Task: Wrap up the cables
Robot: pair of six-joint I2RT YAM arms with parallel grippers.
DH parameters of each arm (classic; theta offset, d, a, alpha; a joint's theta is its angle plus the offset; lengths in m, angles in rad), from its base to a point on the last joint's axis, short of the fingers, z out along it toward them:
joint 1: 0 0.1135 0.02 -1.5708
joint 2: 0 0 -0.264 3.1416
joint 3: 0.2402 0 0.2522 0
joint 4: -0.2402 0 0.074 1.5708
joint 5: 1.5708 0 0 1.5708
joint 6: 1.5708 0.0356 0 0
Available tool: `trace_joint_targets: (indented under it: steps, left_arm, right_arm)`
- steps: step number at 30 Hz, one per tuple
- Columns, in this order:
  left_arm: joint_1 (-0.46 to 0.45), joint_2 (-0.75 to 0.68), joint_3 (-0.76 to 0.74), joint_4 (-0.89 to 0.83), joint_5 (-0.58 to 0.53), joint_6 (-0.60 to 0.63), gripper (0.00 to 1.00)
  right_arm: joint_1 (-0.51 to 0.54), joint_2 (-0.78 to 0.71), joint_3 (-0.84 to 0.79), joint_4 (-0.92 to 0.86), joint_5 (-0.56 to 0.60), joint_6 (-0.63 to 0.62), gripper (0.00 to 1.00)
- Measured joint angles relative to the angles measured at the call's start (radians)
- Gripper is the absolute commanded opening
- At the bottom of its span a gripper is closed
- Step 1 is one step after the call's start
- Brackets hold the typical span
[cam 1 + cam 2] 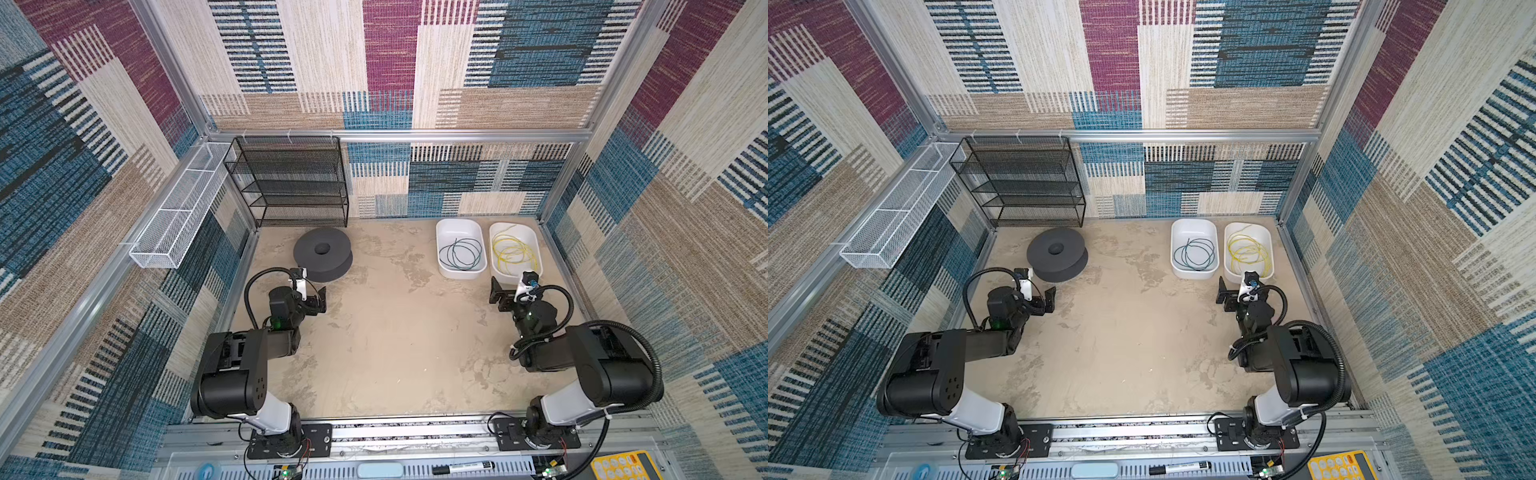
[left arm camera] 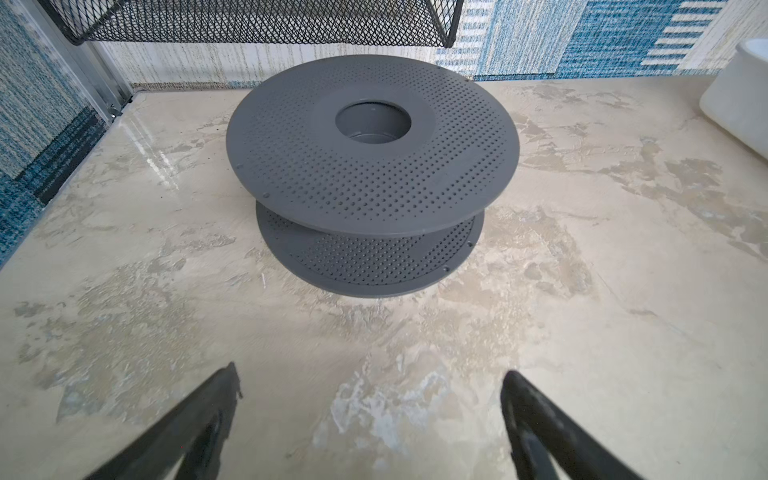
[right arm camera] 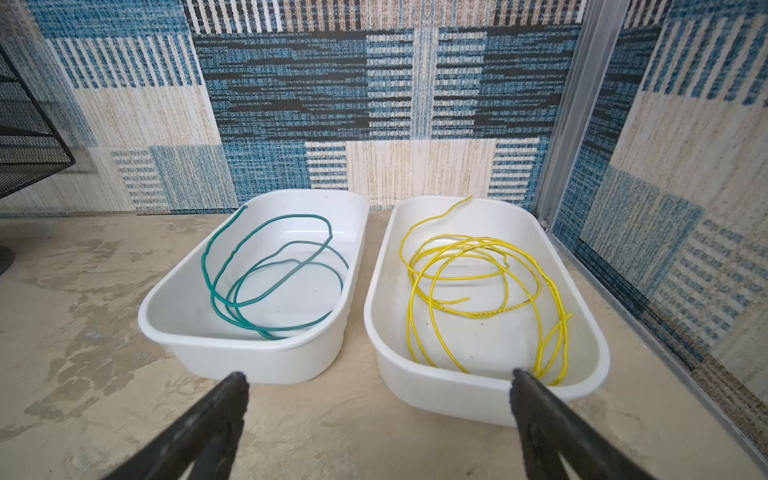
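- left gripper (image 2: 370, 370): jaws spread wide and empty; hovered low over the tabletop (image 1: 395, 332), facing the spool and just short of it
- spool (image 2: 374, 187): dark grey, two perforated flanges on a hollow core; lay flat on one flange at the back left of the tabletop, in front of the black mesh shelf (image 1: 291, 183); judged rigid and light, likely to slide or turn if a cable were pulled against it, so it would want steadying by a flange edge
- teal cable (image 3: 291, 262): thin wire in a few loose round loops, lying in the left white tub (image 3: 249, 353); one end leaned on the tub's far rim; judged very light and springy, keeping its coil; best pinched at that raised end, or where a loop arched clear of the tub floor
- yellow cable (image 3: 473, 240): thinner, more loops, some crossing, lying in the right white tub (image 3: 457, 399) beside the corner post; one end stood above the far rim, another lay free mid-coil; judged light, smooth-skinned and prone to snag on itself if lifted by the bundle; the raised end offered the cleanest hold
- right gripper (image 3: 379, 374): jaws fully parted, holding nothing; poised just in front of the two tubs, one jaw tip over the near rim of the yellow cable's tub; neither cable touched
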Motion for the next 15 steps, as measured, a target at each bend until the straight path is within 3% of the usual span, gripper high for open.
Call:
trace_joint_targets:
  steps: [15]
  left_arm:
    - [0.000,0.000,0.000,0.000,0.000,0.000,1.00]
  right_arm:
    - [0.000,-0.001,-0.001,0.000,-0.015,0.000,0.99]
